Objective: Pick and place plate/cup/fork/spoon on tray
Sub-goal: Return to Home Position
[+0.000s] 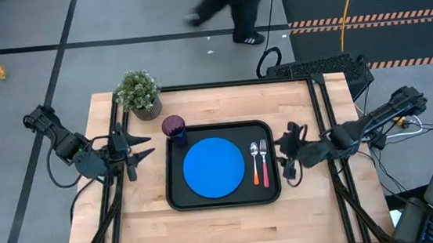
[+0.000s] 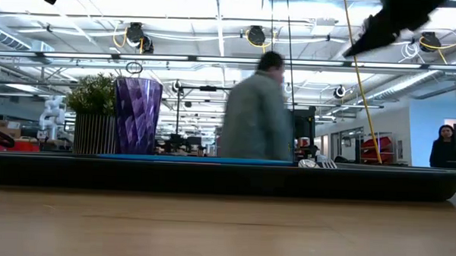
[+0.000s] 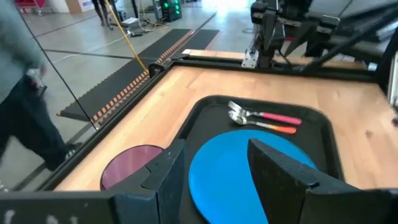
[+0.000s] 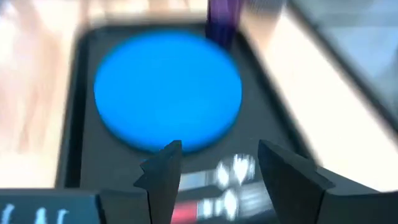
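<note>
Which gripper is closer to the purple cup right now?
Left. The left gripper hangs open just outside the tray's left edge, close beside the cup. The right gripper is open past the tray's right edge, with the plate between.

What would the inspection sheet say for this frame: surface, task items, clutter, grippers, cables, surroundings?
Surface: wooden table, light butcher-block top.
Job's things: black tray holds blue plate, with spoon and fork side by side on its right; purple cup at its far left corner.
Clutter: potted plant off the tray, far left.
Grippers: left gripper open, empty, left of tray; right gripper open, empty, right of tray.
Cables: yellow cable across the floor mat.
Surroundings: person passing beyond the table.
</note>
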Tool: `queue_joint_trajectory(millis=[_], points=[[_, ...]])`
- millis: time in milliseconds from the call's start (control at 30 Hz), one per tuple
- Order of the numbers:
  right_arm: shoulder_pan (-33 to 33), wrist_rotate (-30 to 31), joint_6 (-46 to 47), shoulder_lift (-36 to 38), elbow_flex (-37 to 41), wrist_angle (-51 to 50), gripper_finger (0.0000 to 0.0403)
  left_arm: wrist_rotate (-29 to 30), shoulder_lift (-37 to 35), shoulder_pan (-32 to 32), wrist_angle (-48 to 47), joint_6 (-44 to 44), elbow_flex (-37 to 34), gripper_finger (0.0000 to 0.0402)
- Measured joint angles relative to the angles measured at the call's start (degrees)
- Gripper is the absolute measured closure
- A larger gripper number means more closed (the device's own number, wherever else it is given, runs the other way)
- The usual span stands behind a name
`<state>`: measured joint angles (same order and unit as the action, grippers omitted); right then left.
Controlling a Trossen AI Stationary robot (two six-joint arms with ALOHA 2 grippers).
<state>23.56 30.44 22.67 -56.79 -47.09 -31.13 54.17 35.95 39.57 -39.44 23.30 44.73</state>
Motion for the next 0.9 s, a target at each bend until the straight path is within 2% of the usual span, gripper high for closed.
queue_joint_trajectory(millis=[100, 233, 333, 500, 600, 667, 767, 833, 900], points=[[-1.2, 1.0, -7.3, 2.0, 0.0, 8.7, 0.0200, 0.2, -1.0, 0.0, 0.3, 0.6, 0.0, 0.0225], [-2.4, -0.7, -14.0, 4.3, 0.0, 16.0, 0.0200, 0.0, -2.3, 0.2, 0.2, 0.3, 0.0, 0.0225], [-2.7, -1.0, -14.7, 6.1, 0.0, 16.3, 0.0200, 0.0, -3.0, 1.1, -0.8, -0.1, 0.0, 0.0225], [-2.6, -0.6, -12.8, 10.4, 3.3, 16.6, 0.0203, 2.5, -4.0, 3.1, -5.0, 4.2, 0.0, 0.0225], [-2.6, -0.6, -12.3, 14.0, 5.8, 18.2, 0.0240, 5.6, -4.3, 5.0, -7.6, 7.4, 0.0, 0.0233], [-2.5, -0.7, -12.4, 16.4, 6.8, 18.4, 0.0289, 6.0, -4.3, 6.4, -8.4, 8.4, 0.0, 0.0256], [-2.5, -2.1, -12.5, 19.8, 8.1, 18.0, 0.0376, 6.0, -4.3, 8.4, -8.6, 8.8, 0.0, 0.0315], [-2.5, -2.1, -12.6, 21.9, 9.1, 18.0, 0.0391, 6.3, -4.6, 9.8, -9.1, 9.0, 0.0, 0.0364], [-2.5, -2.1, -12.1, 23.9, 10.3, 18.0, 0.0387, 7.7, -5.4, 11.1, -10.9, 10.1, 0.0, 0.0390]])
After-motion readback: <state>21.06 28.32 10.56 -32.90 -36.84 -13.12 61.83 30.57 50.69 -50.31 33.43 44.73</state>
